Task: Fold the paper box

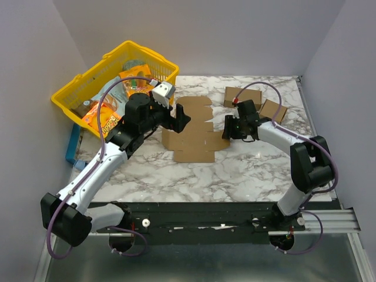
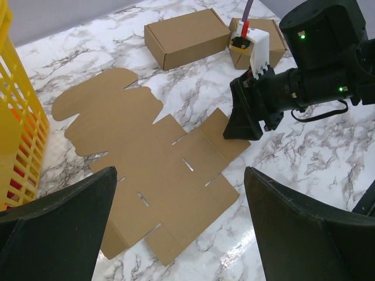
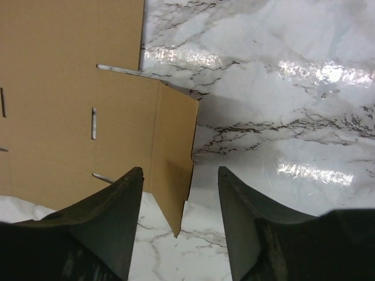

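Note:
The paper box (image 1: 194, 132) lies as a flat brown die-cut sheet in the middle of the marble table, its rounded tabs toward the back. My left gripper (image 1: 179, 117) hovers above the sheet's left part. Its fingers are wide apart and nothing is between them; in the left wrist view (image 2: 180, 175) the sheet (image 2: 152, 170) shows below. My right gripper (image 1: 226, 132) is down at the sheet's right edge. In the right wrist view (image 3: 180, 171) its fingers straddle a slightly raised side flap (image 3: 173, 152), with a gap left on both sides.
A yellow basket (image 1: 76, 94) holding snack packets stands at the back left, beside a blue object (image 1: 71, 144). Two closed cardboard cuboids (image 1: 241, 94) (image 1: 273, 110) sit at the back right, just behind the right arm.

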Tool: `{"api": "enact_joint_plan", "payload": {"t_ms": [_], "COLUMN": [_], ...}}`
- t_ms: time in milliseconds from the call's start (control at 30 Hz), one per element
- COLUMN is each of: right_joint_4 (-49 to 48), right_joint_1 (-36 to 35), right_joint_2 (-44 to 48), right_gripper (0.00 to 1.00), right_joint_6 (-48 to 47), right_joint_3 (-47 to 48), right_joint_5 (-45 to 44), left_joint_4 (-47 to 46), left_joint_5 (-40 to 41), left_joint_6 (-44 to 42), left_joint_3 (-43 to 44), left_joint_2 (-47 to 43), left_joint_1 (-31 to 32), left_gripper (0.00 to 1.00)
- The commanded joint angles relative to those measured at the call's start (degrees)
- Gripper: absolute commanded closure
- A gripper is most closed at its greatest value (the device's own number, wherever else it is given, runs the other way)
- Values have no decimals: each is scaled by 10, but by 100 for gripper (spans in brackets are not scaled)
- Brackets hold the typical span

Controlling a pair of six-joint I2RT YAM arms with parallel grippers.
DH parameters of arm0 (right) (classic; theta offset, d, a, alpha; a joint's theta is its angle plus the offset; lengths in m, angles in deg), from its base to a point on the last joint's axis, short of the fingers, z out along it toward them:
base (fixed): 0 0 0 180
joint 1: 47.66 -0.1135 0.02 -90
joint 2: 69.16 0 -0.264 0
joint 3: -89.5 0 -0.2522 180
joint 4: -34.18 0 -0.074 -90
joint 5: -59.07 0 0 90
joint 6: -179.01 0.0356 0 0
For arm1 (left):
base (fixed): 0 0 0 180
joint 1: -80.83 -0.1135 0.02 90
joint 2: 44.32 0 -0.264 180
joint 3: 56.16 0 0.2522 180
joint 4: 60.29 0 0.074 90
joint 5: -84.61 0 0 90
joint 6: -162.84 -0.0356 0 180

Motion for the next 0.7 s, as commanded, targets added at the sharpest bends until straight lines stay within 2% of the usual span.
{"api": "enact_joint_plan", "payload": {"t_ms": [0, 100, 233, 267, 333, 433, 633, 667], "right_joint_4": [-28, -37, -34, -27, 22, 111, 312, 337], "right_joint_1": [5, 5, 6, 6, 6, 6, 6, 6], "right_joint_2": [-29, -32, 1, 14, 39, 90, 117, 112], "right_gripper": [45, 58, 88, 92, 96, 97, 97, 98], "right_joint_6": [-25, -44, -103, -113, -150, -206, -272, -279], "right_joint_3": [20, 19, 22, 27, 56, 116, 246, 294], "right_joint_5": [31, 49, 107, 110, 114, 129, 150, 142], "left_joint_4": [-2, 10, 12, 18, 31, 46, 124, 136], "left_joint_5": [-12, -9, -46, -59, -92, -138, -230, -242], "left_joint_6": [-26, -38, -48, -51, -66, -82, -122, -128], "left_joint_3": [2, 7, 13, 22, 39, 75, 205, 240], "left_joint_2": [-8, -1, 4, 6, 11, 24, 86, 102], "left_joint_1": [-1, -1, -1, -1, -1, -3, -3, -3], "left_gripper": [1, 1, 1, 1, 1, 1, 1, 1]}}
